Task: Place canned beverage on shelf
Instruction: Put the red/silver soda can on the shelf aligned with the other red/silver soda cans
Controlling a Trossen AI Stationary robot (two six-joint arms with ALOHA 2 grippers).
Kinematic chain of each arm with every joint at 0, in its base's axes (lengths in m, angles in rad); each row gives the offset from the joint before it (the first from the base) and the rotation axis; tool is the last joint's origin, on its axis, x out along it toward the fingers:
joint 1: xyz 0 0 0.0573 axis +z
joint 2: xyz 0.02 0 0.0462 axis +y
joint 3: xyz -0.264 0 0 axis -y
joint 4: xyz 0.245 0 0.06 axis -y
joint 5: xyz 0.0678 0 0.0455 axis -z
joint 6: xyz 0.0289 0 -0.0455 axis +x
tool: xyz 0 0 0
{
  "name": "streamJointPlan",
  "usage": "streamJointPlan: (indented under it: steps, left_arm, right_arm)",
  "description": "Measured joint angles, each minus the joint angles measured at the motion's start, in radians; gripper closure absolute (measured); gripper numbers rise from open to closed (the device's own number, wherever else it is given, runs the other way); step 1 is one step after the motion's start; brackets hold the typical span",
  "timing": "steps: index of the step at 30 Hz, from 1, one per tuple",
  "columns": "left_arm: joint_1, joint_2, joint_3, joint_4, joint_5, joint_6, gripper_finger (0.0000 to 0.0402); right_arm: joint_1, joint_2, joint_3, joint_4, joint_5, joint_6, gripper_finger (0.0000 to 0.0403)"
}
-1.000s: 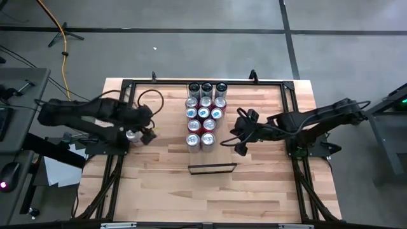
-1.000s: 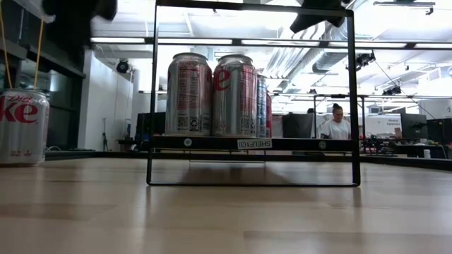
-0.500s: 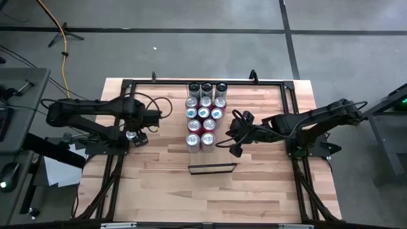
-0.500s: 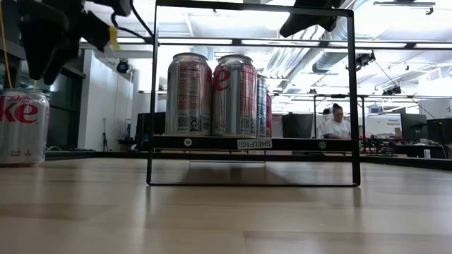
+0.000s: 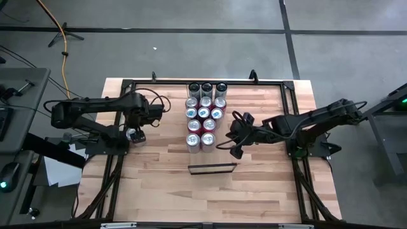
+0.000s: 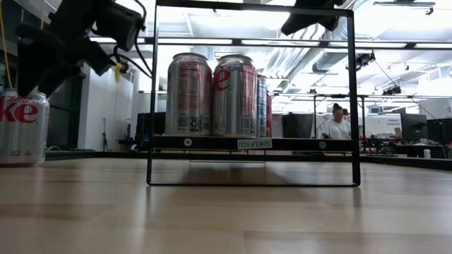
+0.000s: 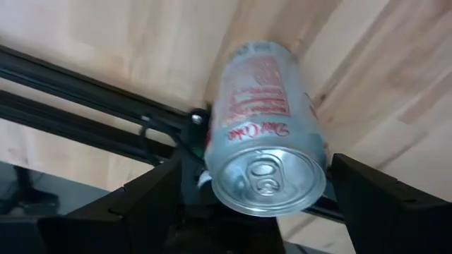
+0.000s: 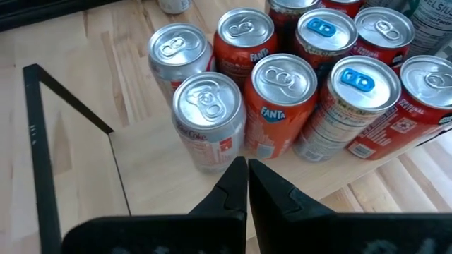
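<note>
A silver Diet Coke can (image 5: 131,135) (image 7: 265,134) stands upright on its base on the tabletop at the left, beside a black rail. My left gripper (image 5: 135,130) (image 7: 258,169) hangs open just above it, pointing steeply down, one finger on each side of the can's top and clear of it. In the low view this gripper (image 6: 39,79) ends level with the can's (image 6: 21,127) rim. The shelf (image 6: 212,143) at the centre carries several upright cans (image 5: 203,114). My right gripper (image 5: 234,151) (image 8: 247,173) hovers shut beside the shelf's near cans.
A black upright wire frame (image 5: 212,168) (image 6: 251,95) stands at the shelf's near end. Black rails (image 5: 114,172) run along the table's left, right and far sides. Bare tabletop (image 5: 210,197) lies toward the near edge. A person (image 6: 335,123) sits in the room beyond.
My left gripper has swung from beside the Diet Coke can to right over it, tipped to point steeply down, rolled, and come down to the can's top. It stays open. The can has not moved.
</note>
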Motion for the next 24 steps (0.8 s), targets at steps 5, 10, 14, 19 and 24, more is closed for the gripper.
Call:
streamJointPlan:
  steps: [5, 10, 14, 19, 24]
  left_arm:
    - [0.003, 0.000, -0.020, 0.002, 0.003, 0.039, 0.0096]
    - [0.013, -0.001, -0.077, 0.002, 0.033, 0.050, 0.0096]
    - [0.012, 0.000, -0.134, 0.024, 0.068, 0.050, 0.0096]
    - [0.012, 0.000, -0.174, 0.049, 0.070, 0.005, 0.0096]
    - [0.012, 0.000, -0.159, 0.082, 0.070, -0.088, 0.0096]
  right_arm:
    - [0.009, 0.000, 0.000, 0.000, 0.003, 0.000, 0.0403]
    - [0.008, 0.000, 0.000, -0.001, 0.004, 0.000, 0.0403]
    - [0.008, 0.000, 0.000, -0.001, 0.004, 0.000, 0.0403]
    - [0.008, 0.000, 0.000, -0.001, 0.005, -0.002, 0.0403]
    - [0.008, 0.000, 0.000, -0.001, 0.005, -0.003, 0.0403]
